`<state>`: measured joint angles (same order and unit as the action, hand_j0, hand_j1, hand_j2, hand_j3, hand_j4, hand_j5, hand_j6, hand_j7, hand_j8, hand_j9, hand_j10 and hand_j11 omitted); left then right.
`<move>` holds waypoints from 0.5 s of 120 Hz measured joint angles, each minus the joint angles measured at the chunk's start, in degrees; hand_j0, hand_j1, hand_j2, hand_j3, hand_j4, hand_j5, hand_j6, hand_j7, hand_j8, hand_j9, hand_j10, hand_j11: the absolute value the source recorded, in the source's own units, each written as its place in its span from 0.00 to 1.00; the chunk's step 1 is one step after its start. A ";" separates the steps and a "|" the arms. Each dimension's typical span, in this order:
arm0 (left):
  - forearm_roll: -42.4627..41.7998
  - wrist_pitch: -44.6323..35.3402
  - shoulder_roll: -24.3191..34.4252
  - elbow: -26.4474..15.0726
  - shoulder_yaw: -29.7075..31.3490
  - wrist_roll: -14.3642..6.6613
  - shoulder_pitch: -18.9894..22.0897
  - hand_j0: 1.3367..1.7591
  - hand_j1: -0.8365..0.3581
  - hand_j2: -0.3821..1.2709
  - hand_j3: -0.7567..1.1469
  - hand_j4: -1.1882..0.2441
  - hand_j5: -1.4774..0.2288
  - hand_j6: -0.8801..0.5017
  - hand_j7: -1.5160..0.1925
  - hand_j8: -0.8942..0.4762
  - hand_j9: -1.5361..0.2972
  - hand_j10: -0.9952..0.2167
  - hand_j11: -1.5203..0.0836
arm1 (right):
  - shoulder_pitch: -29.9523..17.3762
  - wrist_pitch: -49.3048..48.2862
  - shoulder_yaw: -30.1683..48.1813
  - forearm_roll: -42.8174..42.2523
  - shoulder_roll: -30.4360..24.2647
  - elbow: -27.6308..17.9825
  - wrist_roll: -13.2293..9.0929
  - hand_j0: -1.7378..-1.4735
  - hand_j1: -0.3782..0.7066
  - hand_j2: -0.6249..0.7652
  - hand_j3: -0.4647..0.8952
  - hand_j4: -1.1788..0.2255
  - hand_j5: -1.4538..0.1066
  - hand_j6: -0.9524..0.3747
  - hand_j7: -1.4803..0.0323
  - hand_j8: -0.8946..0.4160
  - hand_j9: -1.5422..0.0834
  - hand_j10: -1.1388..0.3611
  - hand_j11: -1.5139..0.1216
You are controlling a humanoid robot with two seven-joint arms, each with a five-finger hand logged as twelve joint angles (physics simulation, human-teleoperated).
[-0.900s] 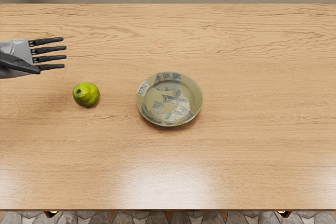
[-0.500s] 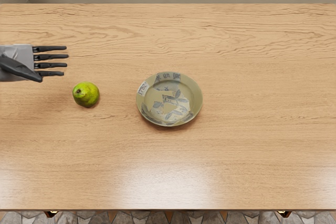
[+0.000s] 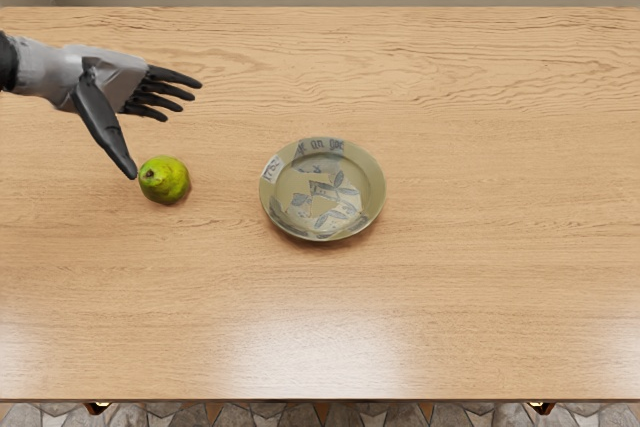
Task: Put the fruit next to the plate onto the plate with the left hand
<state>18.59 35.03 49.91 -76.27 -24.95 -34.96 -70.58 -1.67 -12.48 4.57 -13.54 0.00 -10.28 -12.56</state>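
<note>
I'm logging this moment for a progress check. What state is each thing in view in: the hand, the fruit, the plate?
left hand: open, fingers spread, holding nothing, thumb pointing down near the fruit.
green fruit: lying on the table, left of the plate, not grasped.
plate: upright, empty.

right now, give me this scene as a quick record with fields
surface: wooden table
fruit: green, round, lying on the table left of the plate, apart from it
plate: greenish with blue pattern, near table centre, nothing on it
left hand: above and left of the fruit, fingers spread, thumb pointing down close to the fruit's left side, holding nothing
right hand: not in view
task state: fruit not yet grasped, not on the plate
</note>
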 joint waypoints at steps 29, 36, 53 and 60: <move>15.38 -5.87 -0.87 -8.24 -0.01 -0.04 -0.11 0.76 0.96 0.23 0.40 0.81 0.84 0.61 0.86 0.63 0.82 0.80 0.92 | 0.01 0.00 0.00 0.00 0.00 0.00 0.00 0.30 0.05 0.45 0.34 0.82 0.91 0.70 0.96 0.67 0.93 0.74 0.91; 17.69 -9.95 -1.09 -9.09 0.10 -0.04 0.34 0.76 0.96 0.23 0.40 0.81 0.84 0.61 0.87 0.63 0.82 0.80 0.92 | 0.00 0.00 0.00 0.00 0.00 -0.01 0.00 0.30 0.05 0.45 0.34 0.82 0.91 0.70 0.96 0.67 0.93 0.74 0.91; 21.79 -20.33 -4.23 -10.23 1.77 -0.04 0.63 0.76 0.97 0.23 0.40 0.81 0.84 0.61 0.87 0.63 0.82 0.80 0.93 | 0.01 0.00 0.00 0.00 0.00 0.00 -0.01 0.30 0.05 0.45 0.34 0.82 0.91 0.70 0.96 0.67 0.93 0.74 0.91; 23.72 -25.04 -6.45 -10.41 3.73 -0.04 0.63 0.76 0.97 0.23 0.40 0.81 0.85 0.61 0.87 0.63 0.82 0.80 0.93 | 0.00 0.00 0.00 0.00 0.00 -0.01 -0.01 0.30 0.05 0.45 0.34 0.82 0.91 0.70 0.96 0.67 0.93 0.74 0.91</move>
<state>42.31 9.99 43.46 -86.68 -21.22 -35.00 -69.96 -1.67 -12.48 4.57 -13.54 0.00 -10.30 -12.57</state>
